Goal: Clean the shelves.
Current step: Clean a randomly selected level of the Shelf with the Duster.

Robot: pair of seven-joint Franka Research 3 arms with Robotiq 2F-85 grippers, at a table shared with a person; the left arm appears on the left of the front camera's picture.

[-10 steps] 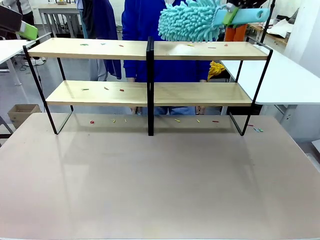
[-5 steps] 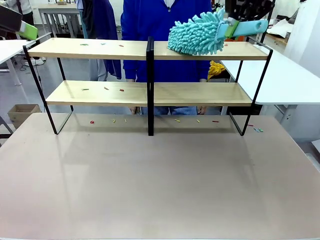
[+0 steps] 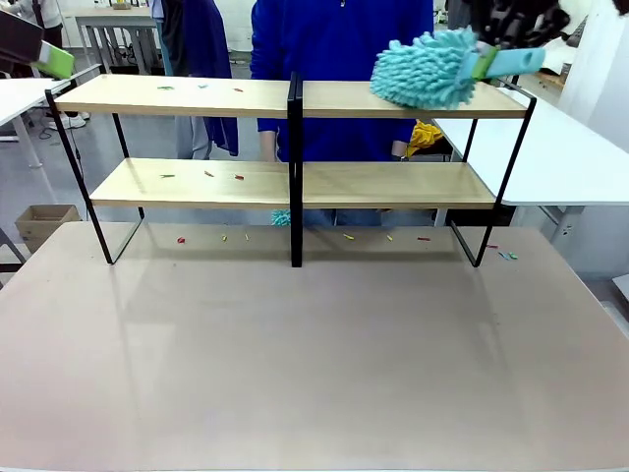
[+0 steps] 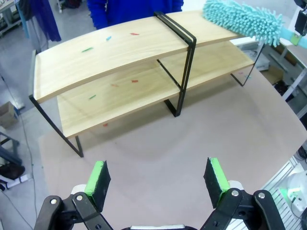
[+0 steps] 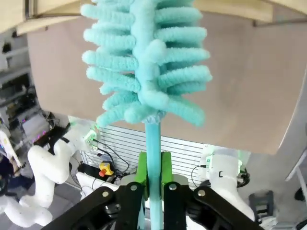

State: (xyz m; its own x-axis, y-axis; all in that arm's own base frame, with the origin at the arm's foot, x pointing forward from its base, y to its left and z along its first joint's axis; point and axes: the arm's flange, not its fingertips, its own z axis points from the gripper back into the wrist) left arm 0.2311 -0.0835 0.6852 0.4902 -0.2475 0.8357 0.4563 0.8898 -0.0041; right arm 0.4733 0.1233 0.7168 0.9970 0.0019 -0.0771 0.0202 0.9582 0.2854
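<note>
Beige table (image 3: 314, 374), wooden shelves (image 3: 197, 96), coloured scraps (image 3: 181, 239)

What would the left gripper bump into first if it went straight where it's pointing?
The left gripper would probably hit the table first, just in front of the shelves; depth is hard to judge.

The right gripper (image 5: 153, 178) is clamping the teal duster (image 5: 146, 62) by its handle, fluffy head at the right part of the top shelf.
</note>
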